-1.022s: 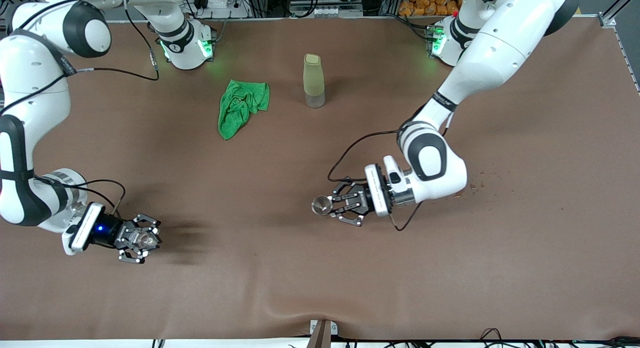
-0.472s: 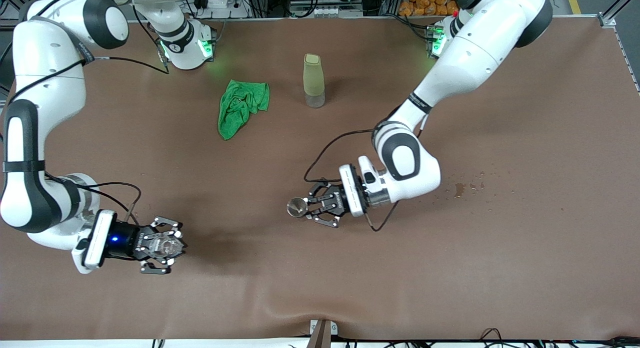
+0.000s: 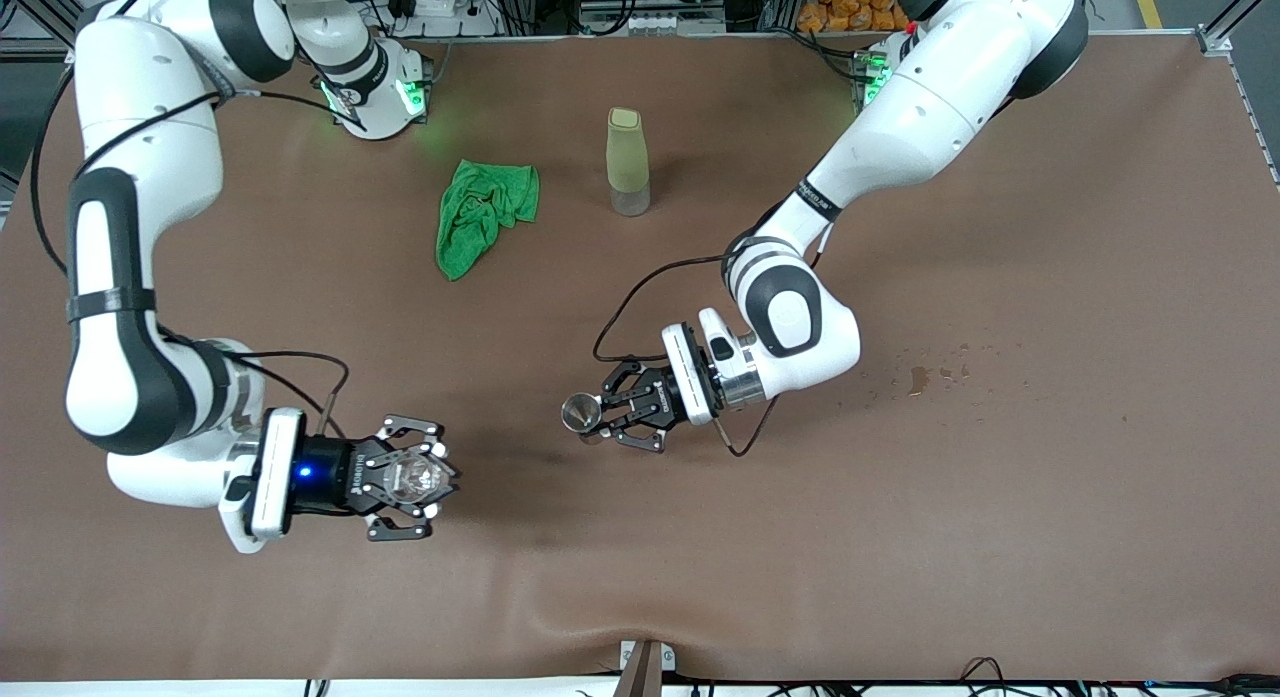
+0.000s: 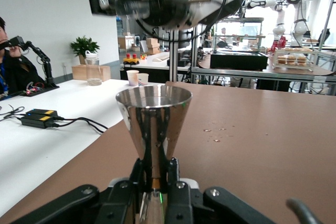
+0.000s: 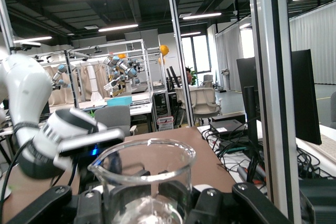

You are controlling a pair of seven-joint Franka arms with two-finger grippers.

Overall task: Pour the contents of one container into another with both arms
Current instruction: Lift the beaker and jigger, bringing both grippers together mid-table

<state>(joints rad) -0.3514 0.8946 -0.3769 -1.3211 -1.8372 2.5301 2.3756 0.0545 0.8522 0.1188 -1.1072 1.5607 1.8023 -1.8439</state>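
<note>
Two arms w/ cups up over the brown table [image 3: 1000,537], both nearer the camera than the green bottle [image 3: 627,162]: right gripper [image 3: 432,480] clamps glass cup [image 3: 412,479]; left gripper [image 3: 597,422] clamps metal cup [image 3: 579,413], upright.

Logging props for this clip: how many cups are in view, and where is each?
2. The glass cup is held in the right gripper; the metal cup is held in the left gripper. Both are above the table, none visibly hidden.
</note>
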